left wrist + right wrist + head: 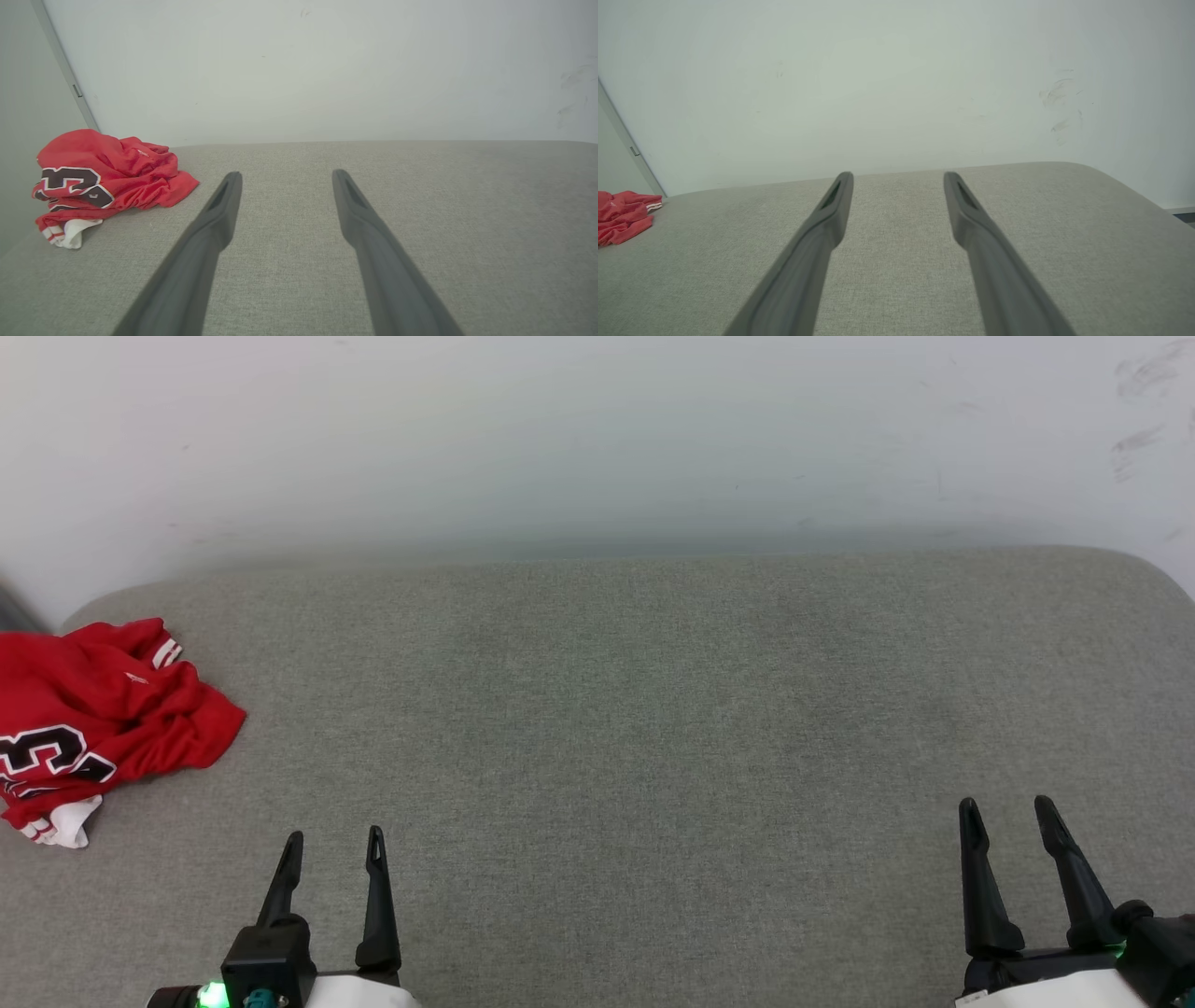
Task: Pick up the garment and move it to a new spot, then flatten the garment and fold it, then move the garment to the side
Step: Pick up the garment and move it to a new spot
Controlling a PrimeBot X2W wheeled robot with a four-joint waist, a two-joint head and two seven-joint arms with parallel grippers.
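Observation:
The garment (103, 709) is a bright red jersey with a black, white-edged number, lying crumpled in a heap at the far left of the grey cushioned surface (607, 709). A white sleeve piece pokes out at its near edge. In the left wrist view the garment (103, 179) lies ahead and to the left of my fingers. My left gripper (334, 840) (286, 175) is open and empty, near the front edge, to the right of the heap. My right gripper (1006, 807) (899, 176) hovers open and empty at the lower right; a red edge of the garment (623, 221) shows far left there.
A pale wall (597, 439) rises straight behind the grey surface, with faint scuff marks at its upper right. The surface has rounded back corners; its right end (1125, 191) drops off toward the floor. A grey vertical strip (65, 70) runs down the wall near the garment.

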